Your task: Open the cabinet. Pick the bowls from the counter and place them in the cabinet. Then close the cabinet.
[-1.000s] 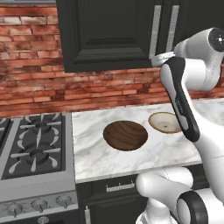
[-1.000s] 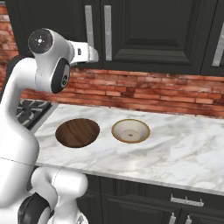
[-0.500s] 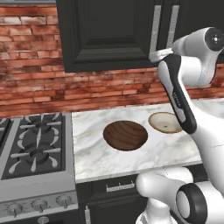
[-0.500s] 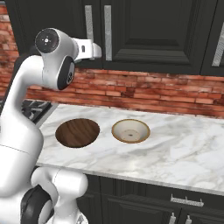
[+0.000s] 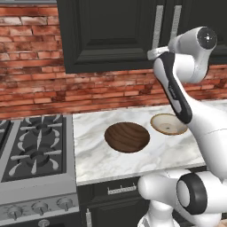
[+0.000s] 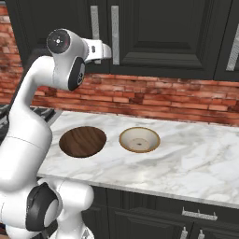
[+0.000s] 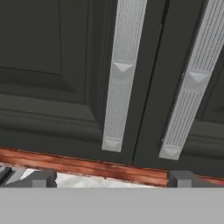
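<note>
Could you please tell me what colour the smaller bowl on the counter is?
The smaller bowl is cream with a tan rim, clearest in the right base view.

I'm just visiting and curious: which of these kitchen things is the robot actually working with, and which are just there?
Part of the job:
- black wall cabinet, doors shut, silver bar handles
- dark wooden bowl
- cream bowl
- marble counter
- open gripper

Just there:
- gas stovetop
- brick wall
- lower drawers

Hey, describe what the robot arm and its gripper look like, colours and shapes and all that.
The arm is glossy white, built of rounded tubular links with dark grey to black bands and round caps at the joints. No loose cables show. The gripper ends in two small, blocky dark grey fingertips.
</note>
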Controlling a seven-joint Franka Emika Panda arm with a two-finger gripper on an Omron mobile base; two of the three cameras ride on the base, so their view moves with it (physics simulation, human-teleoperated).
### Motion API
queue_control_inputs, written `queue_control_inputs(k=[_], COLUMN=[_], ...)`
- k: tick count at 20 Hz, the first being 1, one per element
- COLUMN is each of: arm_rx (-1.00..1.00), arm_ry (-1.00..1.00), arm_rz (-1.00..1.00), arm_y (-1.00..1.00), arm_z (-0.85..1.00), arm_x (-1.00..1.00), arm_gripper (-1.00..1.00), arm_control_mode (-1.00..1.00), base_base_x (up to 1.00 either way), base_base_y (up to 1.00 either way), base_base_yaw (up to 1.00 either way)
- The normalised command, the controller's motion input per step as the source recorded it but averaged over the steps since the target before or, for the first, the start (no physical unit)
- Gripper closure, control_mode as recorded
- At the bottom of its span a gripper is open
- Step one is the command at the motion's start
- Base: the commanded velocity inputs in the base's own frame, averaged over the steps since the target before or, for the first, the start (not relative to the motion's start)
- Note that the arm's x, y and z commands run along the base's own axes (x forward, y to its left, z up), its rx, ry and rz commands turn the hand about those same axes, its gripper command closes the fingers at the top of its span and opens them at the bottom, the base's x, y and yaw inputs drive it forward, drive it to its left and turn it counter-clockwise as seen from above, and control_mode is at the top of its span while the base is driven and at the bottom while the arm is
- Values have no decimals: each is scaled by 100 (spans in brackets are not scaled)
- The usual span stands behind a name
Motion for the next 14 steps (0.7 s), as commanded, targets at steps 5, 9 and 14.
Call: queue_control_inputs(k=[5, 9, 14], arm_rx=[0, 0, 0], arm_ry=[-4, -7, -5], arm_rz=[0, 0, 0], arm_y=[0, 0, 0], arm_z=[0, -7, -5], arm_x=[44, 47, 55], arm_gripper=[-100, -100, -100], arm_control_mode=[-100, -100, -100], base_base_x=[0, 0, 0], base_base_y=[0, 0, 0], base_base_yaw=[0, 0, 0])
